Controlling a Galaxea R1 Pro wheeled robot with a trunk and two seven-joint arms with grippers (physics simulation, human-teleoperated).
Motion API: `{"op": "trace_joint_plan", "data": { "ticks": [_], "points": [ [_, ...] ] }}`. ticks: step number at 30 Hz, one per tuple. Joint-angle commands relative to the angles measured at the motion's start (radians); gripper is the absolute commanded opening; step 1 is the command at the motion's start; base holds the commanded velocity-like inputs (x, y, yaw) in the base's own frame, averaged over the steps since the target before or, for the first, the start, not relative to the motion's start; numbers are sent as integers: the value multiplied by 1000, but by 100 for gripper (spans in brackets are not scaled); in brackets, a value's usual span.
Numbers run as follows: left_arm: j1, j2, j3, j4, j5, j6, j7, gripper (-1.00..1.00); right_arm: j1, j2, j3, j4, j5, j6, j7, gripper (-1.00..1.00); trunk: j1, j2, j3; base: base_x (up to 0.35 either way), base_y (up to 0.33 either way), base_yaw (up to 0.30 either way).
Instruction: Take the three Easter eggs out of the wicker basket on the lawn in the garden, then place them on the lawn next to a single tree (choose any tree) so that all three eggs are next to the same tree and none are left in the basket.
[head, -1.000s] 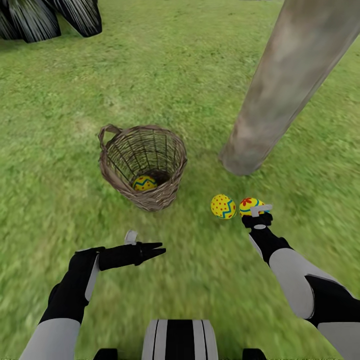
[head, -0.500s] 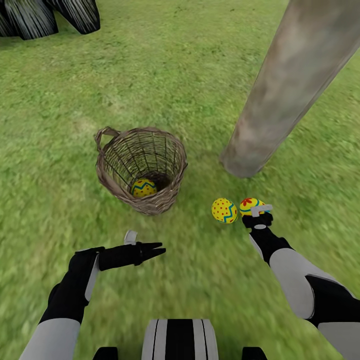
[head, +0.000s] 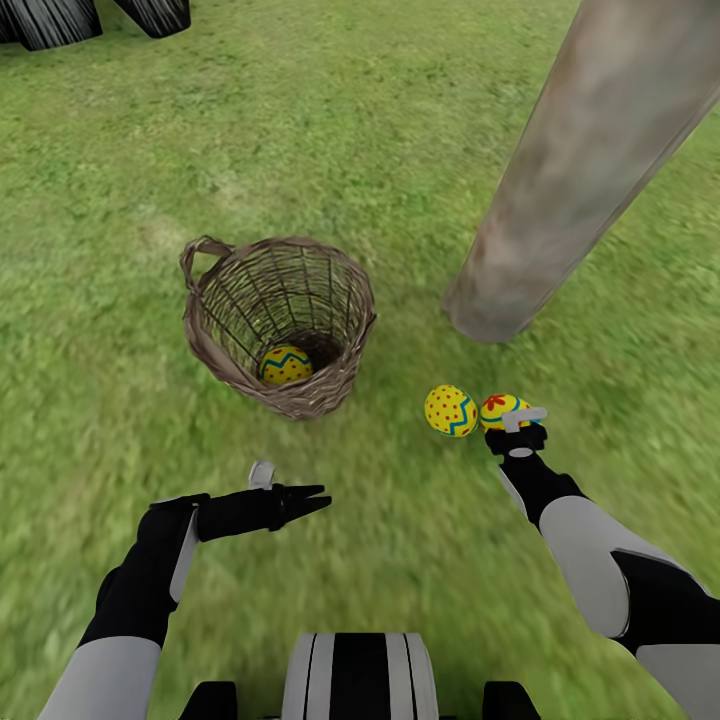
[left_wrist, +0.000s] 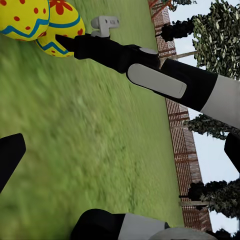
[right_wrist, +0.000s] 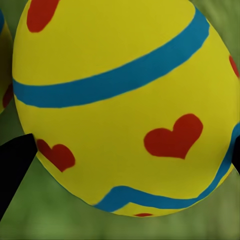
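Eggs first: two Easter eggs lie on the lawn (head: 120, 330) right of centre in the head view, the dotted zigzag egg (head: 450, 411) touching or just beside the heart-marked egg (head: 500, 409), both near the foot of the tree (head: 560, 200) at upper right. Third egg (head: 285, 364) sits at the bottom of the wicker basket (head: 340, 385), centre-left, upright, loop handle at its upper-left rim. Right gripper (head: 522, 428) sits right at the heart-marked egg; in the right wrist view that egg (right_wrist: 120, 105) looms huge between dark fingertips (right_wrist: 15, 160) at the frame edges. Cannot tell if the jaws are clamped or already loosened. Left gripper (head: 312, 499) hangs low centre-left over grass, fingers spread, holding nothing.

Step in hand looks like setting down egg two. To do it well: open fully, lift straight back so the egg isn't nudged into its neighbour or rolled off. Then reach down into the basket from above, avoiding the rim, for the last egg.
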Motion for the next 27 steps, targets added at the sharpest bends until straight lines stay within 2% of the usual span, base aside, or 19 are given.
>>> {"op": "trace_joint_plan", "data": {
  "ticks": [1, 5, 6, 8, 18, 22, 27],
  "points": [
    [-1, -1, 2, 0, -4, 11, -6, 100, 0, 1, -8, 5, -1, 2, 2, -100, 0, 0, -1, 0, 0, 0],
    [-1, -1, 2, 0, -4, 11, -6, 100, 0, 1, -8, 5, -1, -1, 2, -100, 1, 0, -4, 0, 0, 0],
    [-1, -1, 2, 0, -4, 11, -6, 100, 0, 1, -8, 5, -1, -2, 3, 100, 1, 0, -4, 0, 0, 0],
    [-1, 0, 2, 0, -4, 11, -6, 100, 0, 2, -8, 5, -1, -2, 3, 100, 1, 0, -4, 0, 0, 0],
    [-1, 0, 2, -2, -4, 11, -6, 100, 0, 1, -8, 2, -1, -3, 4, 100, -4, 2, 34, 0, 0, 0],
    [-1, 0, 2, -1, -5, 11, -6, 100, 1, 7, -9, -78, -1, 3, 11, 100, -6, 3, 50, 0, 0, 0],
    [-1, 4, 6, -2, -5, 11, -6, 100, 2, 8, -9, -96, -1, 23, 10, 100, -8, 4, 69, 0, 0, 0]
  ]
}}
